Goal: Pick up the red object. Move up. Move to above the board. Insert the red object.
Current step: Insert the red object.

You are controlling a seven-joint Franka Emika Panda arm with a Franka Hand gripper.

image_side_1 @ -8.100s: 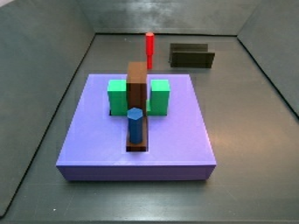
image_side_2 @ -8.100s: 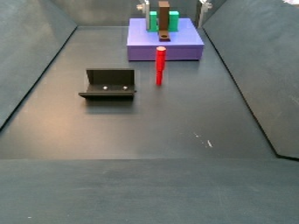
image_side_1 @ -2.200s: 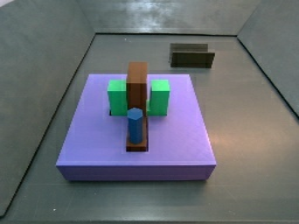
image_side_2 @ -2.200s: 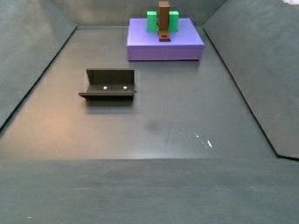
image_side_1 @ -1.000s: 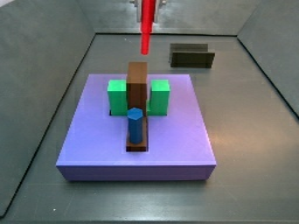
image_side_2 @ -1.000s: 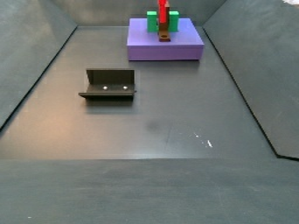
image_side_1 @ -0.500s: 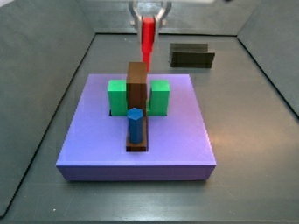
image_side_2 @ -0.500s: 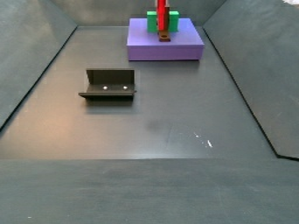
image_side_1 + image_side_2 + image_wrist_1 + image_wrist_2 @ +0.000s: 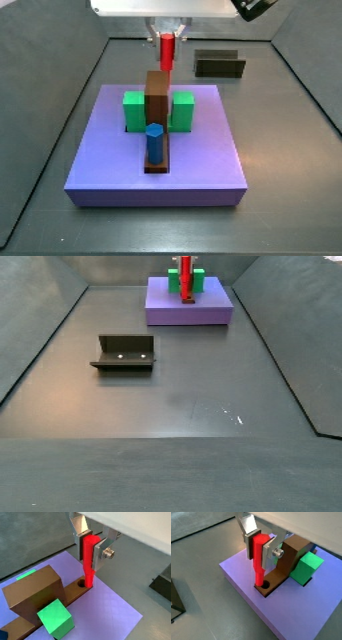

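My gripper (image 9: 89, 543) is shut on the red object (image 9: 89, 562), a thin bright-red peg held upright. It shows in both wrist views (image 9: 258, 559) and both side views (image 9: 167, 52) (image 9: 185, 278). Its lower tip hangs just above and beside a round hole (image 9: 262, 585) in the brown strip of the purple board (image 9: 251, 592). The board (image 9: 201, 155) bears two green blocks (image 9: 135, 108), a tall brown bar (image 9: 158, 95) and a blue peg (image 9: 155, 143). The gripper (image 9: 168, 32) stands over the board's far end, behind the brown bar.
The dark fixture (image 9: 124, 352) stands on the grey floor, also seen in a side view (image 9: 219, 64). Grey walls enclose the floor. The brown bar (image 9: 33, 594) and a green block (image 9: 55, 617) stand close beside the peg.
The gripper has come down with the red object over the board's far end; the peg's tip is now near the hole behind the brown bar.
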